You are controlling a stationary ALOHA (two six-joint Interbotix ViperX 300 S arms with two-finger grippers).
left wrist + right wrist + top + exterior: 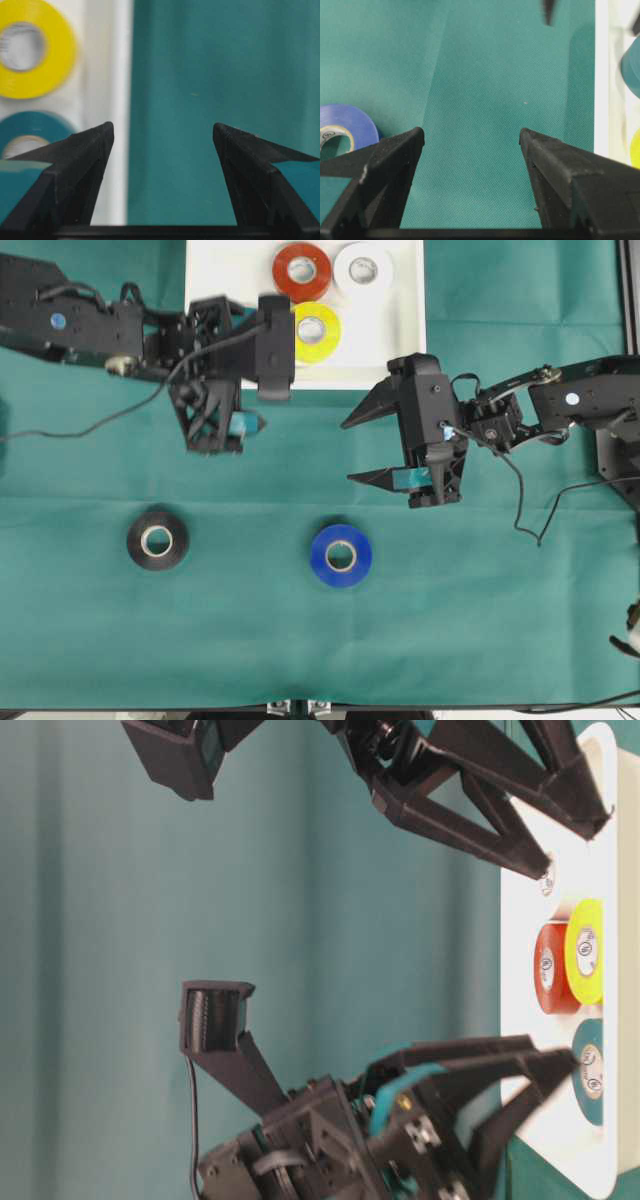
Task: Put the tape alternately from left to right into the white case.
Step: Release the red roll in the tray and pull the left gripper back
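Observation:
The white case [400,360] lies at the top centre and holds a red roll [302,271], a white roll [363,270] and a yellow roll [317,331]. A teal roll [30,132] also lies inside, hidden under the left arm in the overhead view. On the cloth in front lie a black roll [157,540] and a blue roll [341,555]. My left gripper [262,390] hangs open and empty over the case's near rim [107,60]. Right of that, my right gripper [348,451] is open and empty above bare cloth, with the blue roll [345,127] off to its left.
Green cloth [480,620] covers the table. A cable [520,505] trails from the right arm and another [100,420] from the left arm. A metal frame [632,300] stands at the right edge.

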